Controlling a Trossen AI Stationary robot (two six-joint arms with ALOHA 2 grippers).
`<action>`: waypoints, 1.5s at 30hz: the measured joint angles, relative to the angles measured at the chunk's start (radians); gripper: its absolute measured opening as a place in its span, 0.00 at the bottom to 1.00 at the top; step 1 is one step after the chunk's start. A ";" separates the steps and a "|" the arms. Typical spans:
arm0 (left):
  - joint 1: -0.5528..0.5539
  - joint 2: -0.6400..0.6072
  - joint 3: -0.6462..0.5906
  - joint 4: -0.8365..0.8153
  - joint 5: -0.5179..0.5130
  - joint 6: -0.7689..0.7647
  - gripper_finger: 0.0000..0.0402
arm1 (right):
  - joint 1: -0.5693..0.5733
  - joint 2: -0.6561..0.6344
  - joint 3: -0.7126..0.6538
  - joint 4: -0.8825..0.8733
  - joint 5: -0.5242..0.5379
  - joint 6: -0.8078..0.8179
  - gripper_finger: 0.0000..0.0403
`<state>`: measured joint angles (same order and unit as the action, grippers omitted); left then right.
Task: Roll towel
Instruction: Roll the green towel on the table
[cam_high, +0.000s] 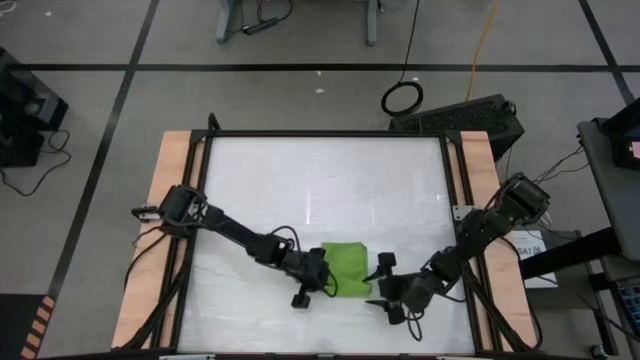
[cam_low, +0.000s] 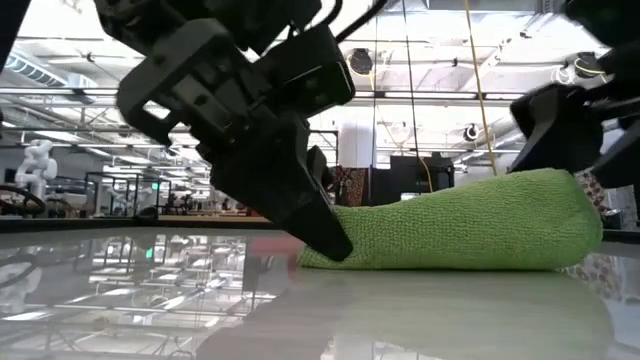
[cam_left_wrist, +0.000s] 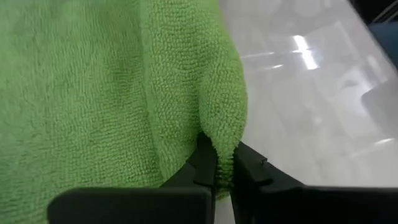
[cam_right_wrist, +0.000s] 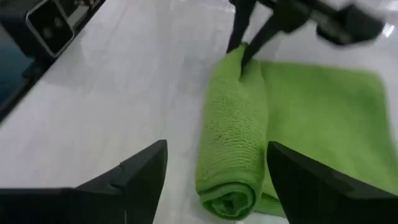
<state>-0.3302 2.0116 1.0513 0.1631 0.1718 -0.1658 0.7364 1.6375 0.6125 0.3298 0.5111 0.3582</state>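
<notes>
Partly rolled, the towel (cam_high: 347, 266) lay on the white desk (cam_high: 320, 180) near its front edge, between the two arms. One side was curled into a fat roll (cam_right_wrist: 233, 149), and the rest was flat beside it.

At one end of the roll, the left gripper (cam_left_wrist: 222, 167) was shut tight, with a fold of the towel pinched between its fingers (cam_left_wrist: 205, 163). The right gripper (cam_right_wrist: 214, 180) was wide open and held nothing. It sat at the other end of the roll, with a finger on each side and not touching it.

It looked like the rolling step was about half done. Next, I think the right gripper would need to close on its end of the roll. Then both could turn the roll over the flat part together, so it stayed straight and did not come loose.
</notes>
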 joint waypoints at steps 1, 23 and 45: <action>0.007 0.001 0.000 0.004 0.020 -0.014 0.06 | 0.013 -0.001 0.000 -0.001 0.022 -0.030 0.66; 0.101 0.004 -0.002 0.042 0.206 -0.118 0.06 | 0.102 0.193 0.083 -0.006 0.303 -0.364 0.63; 0.104 0.004 -0.002 0.062 0.292 -0.065 0.06 | 0.002 0.222 0.085 -0.115 0.185 -0.020 0.12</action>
<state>-0.2262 2.0151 1.0489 0.2254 0.4641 -0.2303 0.7380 1.8599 0.6979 0.2145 0.6964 0.3386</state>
